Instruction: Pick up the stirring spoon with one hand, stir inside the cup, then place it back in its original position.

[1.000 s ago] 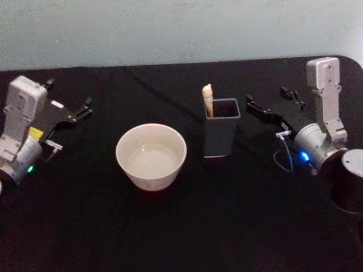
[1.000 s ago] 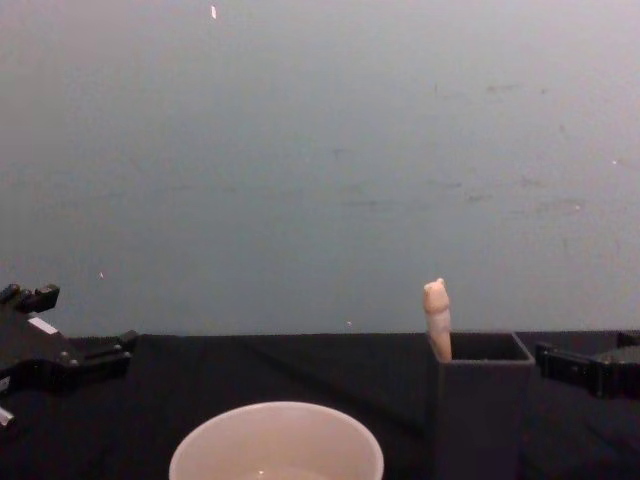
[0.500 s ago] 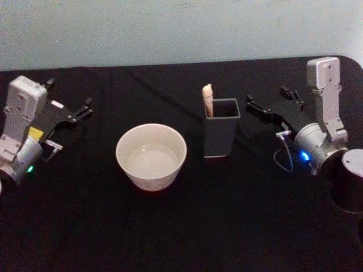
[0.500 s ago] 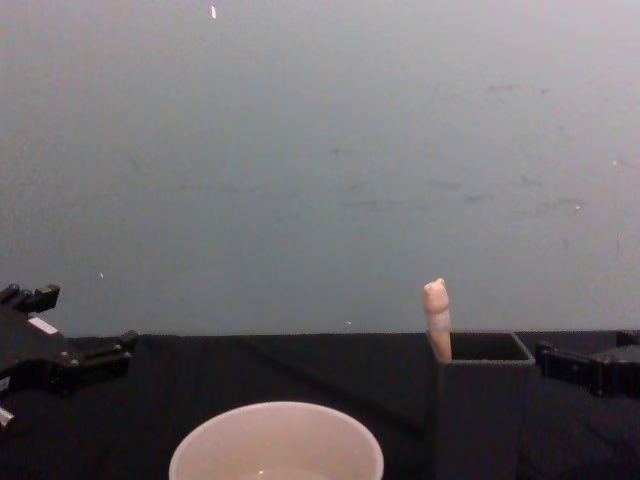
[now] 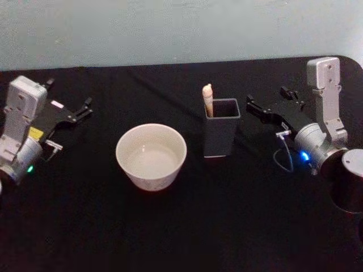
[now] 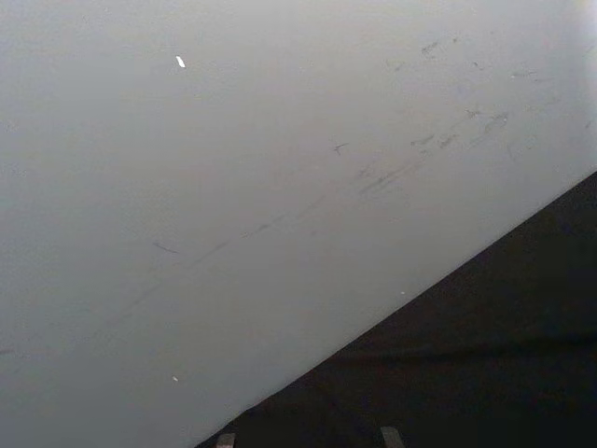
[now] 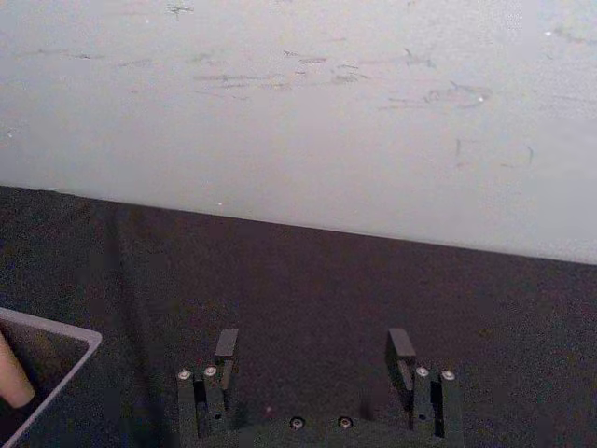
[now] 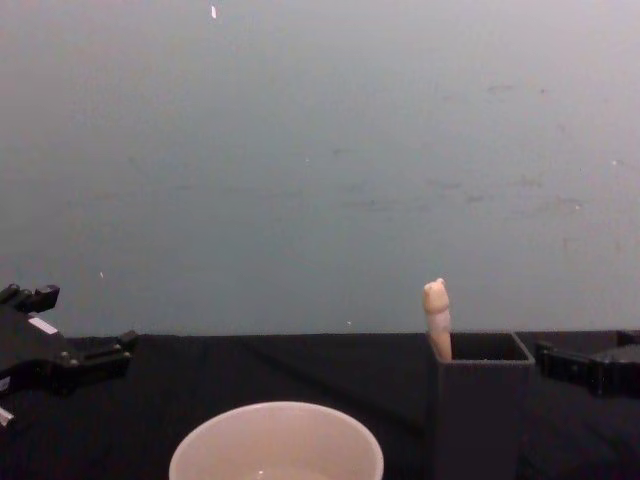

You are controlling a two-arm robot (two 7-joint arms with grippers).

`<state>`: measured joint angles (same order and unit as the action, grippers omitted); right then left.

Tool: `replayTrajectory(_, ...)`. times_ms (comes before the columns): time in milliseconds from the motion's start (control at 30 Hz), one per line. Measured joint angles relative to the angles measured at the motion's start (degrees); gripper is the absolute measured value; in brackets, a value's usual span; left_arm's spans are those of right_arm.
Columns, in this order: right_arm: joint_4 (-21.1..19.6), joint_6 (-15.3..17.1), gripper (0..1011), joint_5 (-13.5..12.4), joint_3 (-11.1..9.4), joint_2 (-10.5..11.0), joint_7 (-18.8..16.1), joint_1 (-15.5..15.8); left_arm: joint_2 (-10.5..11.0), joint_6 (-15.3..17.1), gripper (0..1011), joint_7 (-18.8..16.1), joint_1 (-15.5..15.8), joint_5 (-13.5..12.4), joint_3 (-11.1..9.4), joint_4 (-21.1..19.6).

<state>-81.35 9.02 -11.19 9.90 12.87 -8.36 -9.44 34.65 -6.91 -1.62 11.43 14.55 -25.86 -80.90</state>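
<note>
Your stirring spoon [image 5: 208,100] stands in the dark square holder [image 5: 221,136], right of the cup [image 5: 151,156]. Right hand [image 5: 250,105] waits beside it, fingers apart; left hand [image 5: 85,107] parked at the worktop [image 5: 187,226] edge, its fingers apart too.

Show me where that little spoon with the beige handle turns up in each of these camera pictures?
Head view: the stirring spoon stands in the dark holder, just right of the cup.
Chest view: its handle sticks up from the holder's left corner.
Right wrist view: a bit of handle at the edge, inside the holder, beyond the open right gripper.
Left wrist view: not in it.
Shared landmark: the holder.
</note>
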Motion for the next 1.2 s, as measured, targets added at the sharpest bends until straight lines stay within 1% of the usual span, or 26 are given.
replayTrajectory(1200, 0.0, 0.0, 1000, 0.0, 0.0, 0.0, 0.0, 0.0, 0.0, 0.0, 1001, 0.0, 0.0, 0.0, 0.0, 0.0)
